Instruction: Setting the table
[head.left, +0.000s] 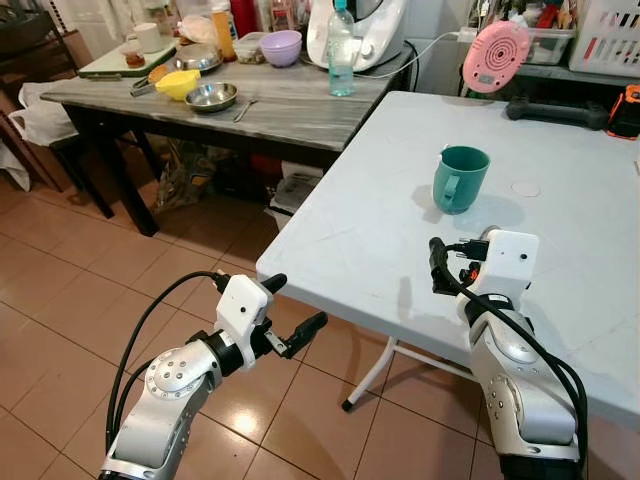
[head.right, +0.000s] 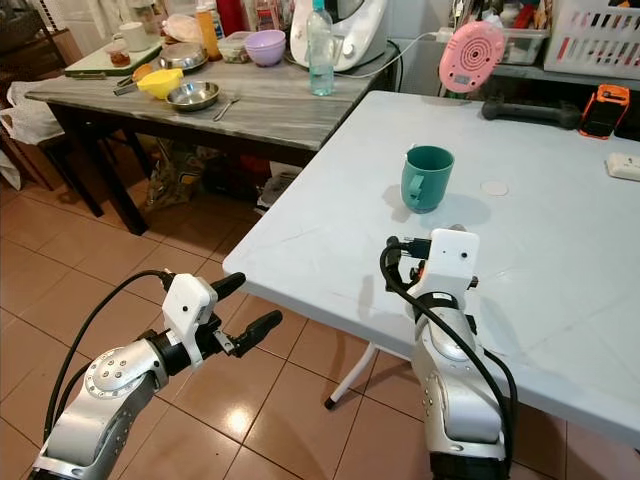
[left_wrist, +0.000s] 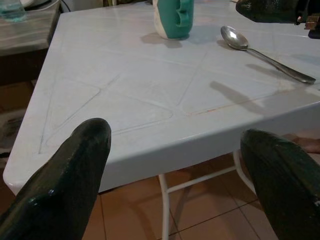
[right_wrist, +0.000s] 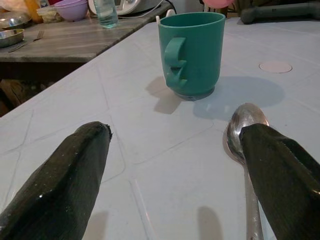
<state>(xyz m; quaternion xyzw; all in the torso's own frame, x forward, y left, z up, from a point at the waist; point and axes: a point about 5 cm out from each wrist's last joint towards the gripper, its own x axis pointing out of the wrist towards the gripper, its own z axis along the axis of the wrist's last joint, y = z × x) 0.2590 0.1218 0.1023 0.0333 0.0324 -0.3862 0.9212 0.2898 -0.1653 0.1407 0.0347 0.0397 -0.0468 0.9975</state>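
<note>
My right pincer (right_wrist: 175, 165) hovers low over the white table (head.left: 330, 240), fingers spread wide, grasping nothing. A spoon (right_wrist: 245, 125) lies flat on the tabletop just beside one fingertip, bowl end toward the teal mug (right_wrist: 191, 52). Mug stands upright at 12 o'clock from the pincer, near, handle facing me, not touching the spoon.

My left pincer (head.left: 290, 315) is off the table edge over the tiled floor, at approx 9 o'clock from the right one, also released & empty.

Progress, my guess: early. Mug + spoon are down, so one place is partly laid; no plate or bowl there yet. Bowls (head.left: 212, 96) & other dishes sit on the grey side table (head.left: 290, 110) at 11 o'clock, prob. what's left to fetch.

No brand or writing legible anywhere.
</note>
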